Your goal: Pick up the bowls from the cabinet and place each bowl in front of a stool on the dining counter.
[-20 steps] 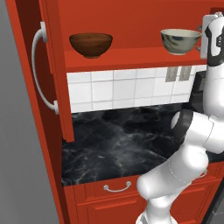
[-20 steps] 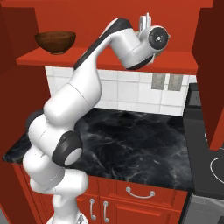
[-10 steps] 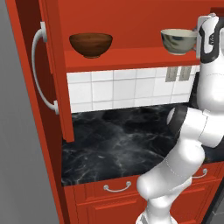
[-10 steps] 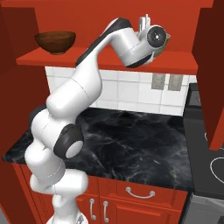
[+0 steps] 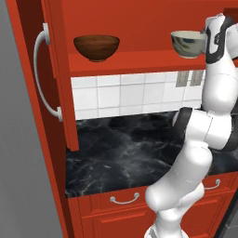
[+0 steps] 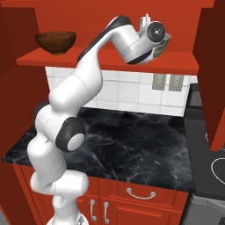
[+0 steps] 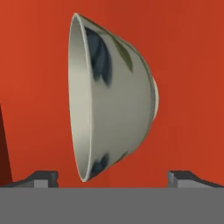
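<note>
My claw [image 7: 112,178] stands released, its tips spread wide to either side of the cream bowl [image 7: 111,98] and not touching it. In the hand view I see that bowl side-on, rim to the left, dark blue-green marks on its outside. From the left base view the cream bowl [image 5: 188,44] sits on the red shelf [image 5: 135,65] of the cabinet, just beside the hand. The reddish-brown bowl [image 5: 96,47] sits on the same shelf, well apart, near the open door [image 5: 58,74].
</note>
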Robot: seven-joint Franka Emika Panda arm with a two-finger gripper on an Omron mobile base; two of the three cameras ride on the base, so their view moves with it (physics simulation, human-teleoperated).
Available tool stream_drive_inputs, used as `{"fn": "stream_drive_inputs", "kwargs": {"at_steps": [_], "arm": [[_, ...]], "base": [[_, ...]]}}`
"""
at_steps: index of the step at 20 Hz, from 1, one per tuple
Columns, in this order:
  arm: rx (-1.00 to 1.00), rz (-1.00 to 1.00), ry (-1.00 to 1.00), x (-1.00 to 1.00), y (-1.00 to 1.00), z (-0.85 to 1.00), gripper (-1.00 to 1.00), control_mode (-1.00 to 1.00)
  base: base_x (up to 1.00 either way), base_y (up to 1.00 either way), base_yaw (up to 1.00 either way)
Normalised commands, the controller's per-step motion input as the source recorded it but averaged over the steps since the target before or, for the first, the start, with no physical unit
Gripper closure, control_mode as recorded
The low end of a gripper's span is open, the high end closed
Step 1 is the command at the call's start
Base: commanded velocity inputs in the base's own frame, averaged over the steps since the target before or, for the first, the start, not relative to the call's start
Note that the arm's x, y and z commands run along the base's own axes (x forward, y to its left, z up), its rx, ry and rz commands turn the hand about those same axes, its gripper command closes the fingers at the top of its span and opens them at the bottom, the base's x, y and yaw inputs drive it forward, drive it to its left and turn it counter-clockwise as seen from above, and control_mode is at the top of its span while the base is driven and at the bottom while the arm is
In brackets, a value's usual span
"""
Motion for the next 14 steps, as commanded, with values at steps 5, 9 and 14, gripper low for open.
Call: {"fn": "stream_drive_inputs", "kwargs": {"at_steps": [5,9,14], "arm": [[0.0,0.0,0.05,0.17,0.0,0.0,-1.0,-1.0],[0.0,0.0,0.04,0.2,0.0,0.0,-1.0,-1.0],[0.0,0.0,0.02,0.22,0.0,-0.02,-1.0,-1.0]], "base": [[0.0,0.0,0.0],[0.0,0.0,0.0],[0.0,0.0,0.0]]}}
